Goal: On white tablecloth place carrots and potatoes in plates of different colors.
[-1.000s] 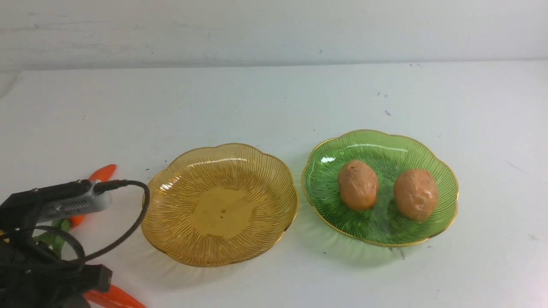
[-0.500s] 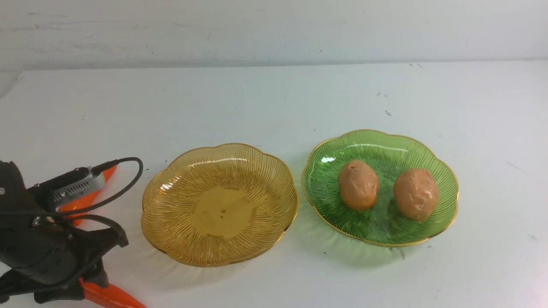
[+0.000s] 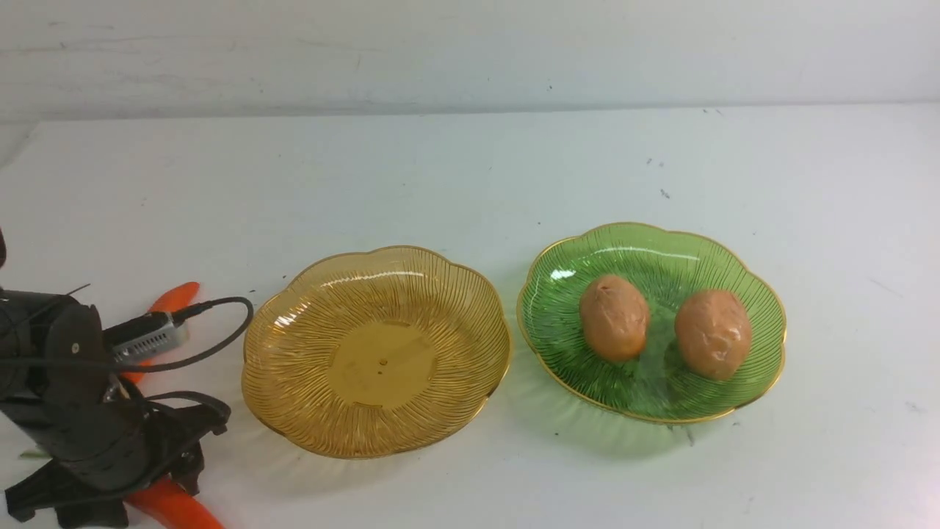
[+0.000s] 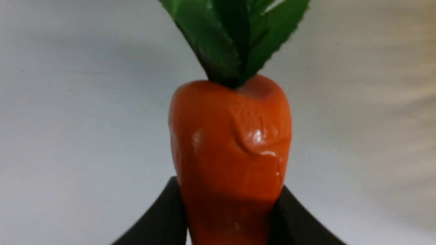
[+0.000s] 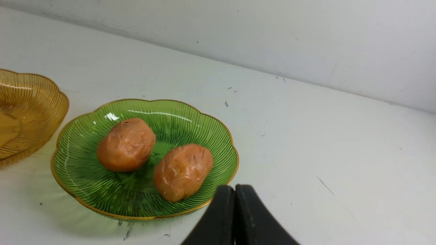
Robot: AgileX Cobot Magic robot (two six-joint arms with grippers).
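Observation:
On the white tablecloth [image 3: 470, 176] stand an empty amber plate [image 3: 378, 367] and a green plate [image 3: 646, 253]. Two tan potatoes [image 3: 614, 317] [image 3: 713, 333] lie in the green plate. At the front left my left gripper [image 3: 150, 494] is down over an orange carrot [image 3: 176, 510]. In the left wrist view its black fingers [image 4: 163, 217] press both sides of that carrot [image 4: 230, 136], just below its green leaves. A second carrot [image 3: 172, 297] lies behind the arm, partly hidden. My right gripper [image 5: 235, 190] is shut and empty, high above the table.
The left arm's black cable [image 3: 220, 330] loops close to the amber plate's left rim. A pale wall [image 3: 470, 51] closes the back of the table. The amber plate [image 5: 30, 102] also shows at the edge of the right wrist view.
My left gripper opened wide, came down over the near carrot and closed on its sides. The wrist turned and the carrot shifted slightly left. Plates, potatoes and right arm have not moved.

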